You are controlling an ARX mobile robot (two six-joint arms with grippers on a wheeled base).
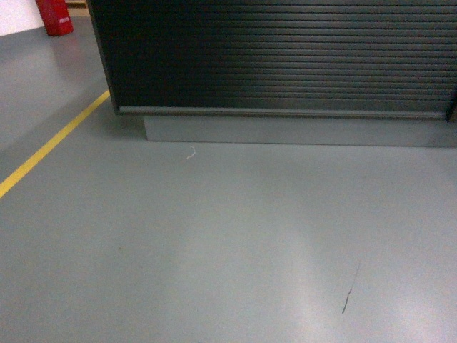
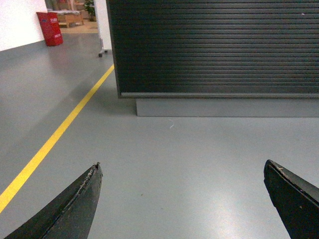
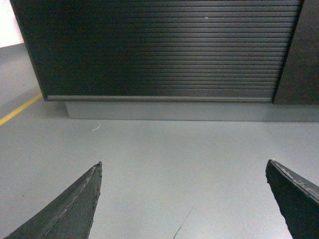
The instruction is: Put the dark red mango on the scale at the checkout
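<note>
The checkout [image 1: 285, 57] fills the top of the head view as a black ribbed front over a grey plinth [image 1: 285, 130]; its top is out of view. It also shows in the left wrist view as the checkout [image 2: 214, 47] and in the right wrist view as the checkout [image 3: 159, 50]. The dark red mango and the scale are out of view. My left gripper [image 2: 182, 167] hangs open over bare grey floor, nothing between its fingers. My right gripper [image 3: 183, 164] is open too, empty, above the floor. Neither gripper shows in the head view.
A yellow floor line [image 1: 50, 146] runs diagonally at the left, also seen as the yellow line [image 2: 65, 124]. A red box [image 1: 54, 16] stands far back left. A dark scuff mark [image 1: 350, 289] lies on the grey floor [image 1: 214, 236].
</note>
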